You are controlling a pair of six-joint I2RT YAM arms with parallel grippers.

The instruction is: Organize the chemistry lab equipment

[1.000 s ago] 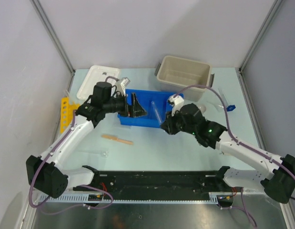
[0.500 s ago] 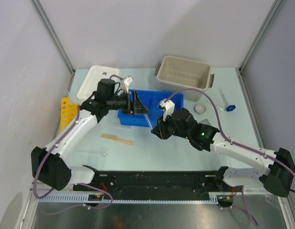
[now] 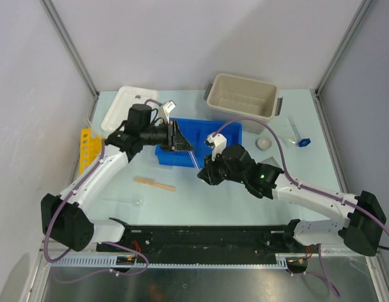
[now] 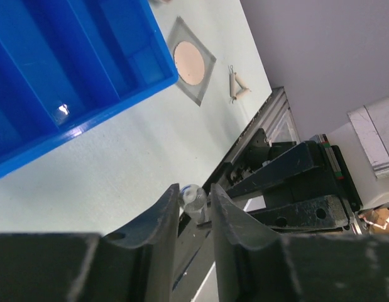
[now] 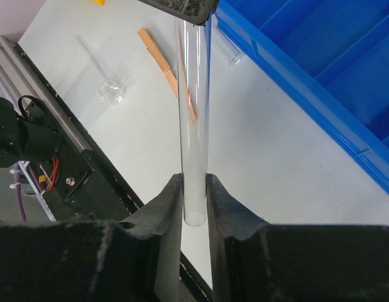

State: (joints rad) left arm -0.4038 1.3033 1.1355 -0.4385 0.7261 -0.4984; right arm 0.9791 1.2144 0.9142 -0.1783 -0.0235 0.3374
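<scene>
A clear glass tube (image 3: 193, 157) hangs slanted in the air between both arms, just in front of the blue tray (image 3: 175, 160). My right gripper (image 5: 194, 189) is shut on its open lower end (image 5: 194, 214). My left gripper (image 4: 194, 200) has its jaws narrowed round the tube's rounded top end (image 4: 193, 196), which touches one finger with a sliver of gap to the other. A tan wooden stick (image 3: 154, 183) and a small glass piece (image 3: 139, 202) lie on the table. The grey mesh with its pale disc (image 4: 189, 61) and the wire triangle (image 4: 237, 88) lie to the right of the tray.
The beige tub (image 3: 241, 94) stands at the back, with its white lid (image 3: 126, 107) at the back left. A yellow rack (image 3: 86, 148) lies at the left edge. A small white dish (image 3: 263, 143) and a blue-capped tube (image 3: 298, 135) sit at the right.
My right arm has carried the tube leftward and nearer to the left gripper. The left jaws have narrowed from wide open to close round the tube's top end.
</scene>
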